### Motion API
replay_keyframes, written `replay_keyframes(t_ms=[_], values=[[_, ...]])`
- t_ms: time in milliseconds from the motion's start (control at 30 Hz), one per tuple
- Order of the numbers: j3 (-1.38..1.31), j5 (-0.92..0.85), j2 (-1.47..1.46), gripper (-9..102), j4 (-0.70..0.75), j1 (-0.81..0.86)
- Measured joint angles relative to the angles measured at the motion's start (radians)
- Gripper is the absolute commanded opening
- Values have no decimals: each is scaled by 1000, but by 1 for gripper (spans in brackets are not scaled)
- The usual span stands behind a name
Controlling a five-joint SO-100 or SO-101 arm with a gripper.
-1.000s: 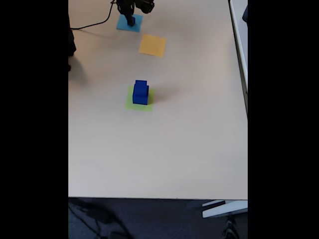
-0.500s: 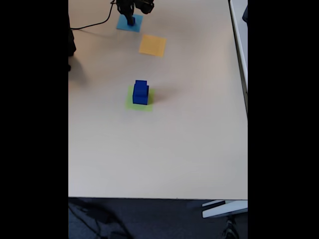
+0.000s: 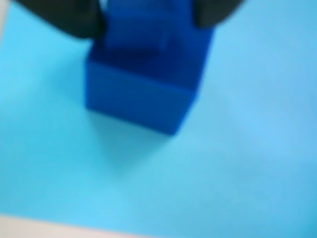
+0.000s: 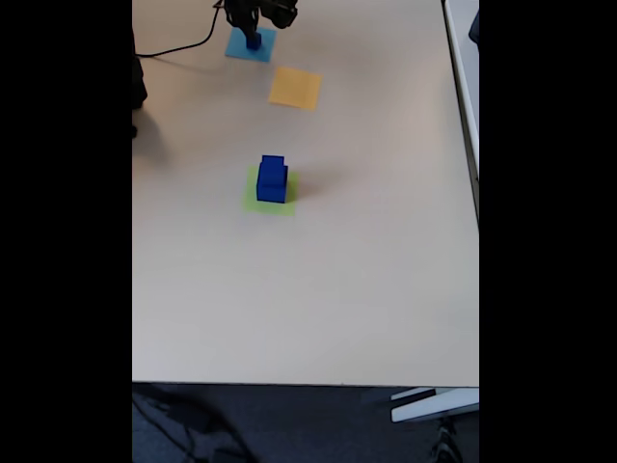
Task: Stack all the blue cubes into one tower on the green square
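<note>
Pincer (image 3: 148, 22) straddles the small blue cube (image 3: 141, 79) in the wrist view, a dark finger (image 3: 64, 20) at each upper side, seemingly pinching it, though blur hides true contact; the cube sits on a larger blue cube on the light-blue square (image 3: 247, 148); in the fixed view the tower (image 4: 272, 179) of two cubes on the green square (image 4: 253, 201) lies well apart, toward the camera, past the orange square (image 4: 295, 88); since a second ago the arm has barely shifted.

Pale beige table (image 4: 318, 289), evenly lit. Dark floor (image 4: 308, 424) below its near edge; black cable (image 4: 178, 48) at the far left.
</note>
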Motion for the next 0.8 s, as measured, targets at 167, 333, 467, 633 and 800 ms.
replay_keyframes(t_ms=[167, 333, 467, 633, 800], values=[[0, 0, 0, 1, 0, 0], [5, 0, 0, 0, 0, 2], [8, 0, 0, 0, 0, 12], [8, 0, 0, 0, 0, 14], [9, -28, 40, 0, 46, 37]])
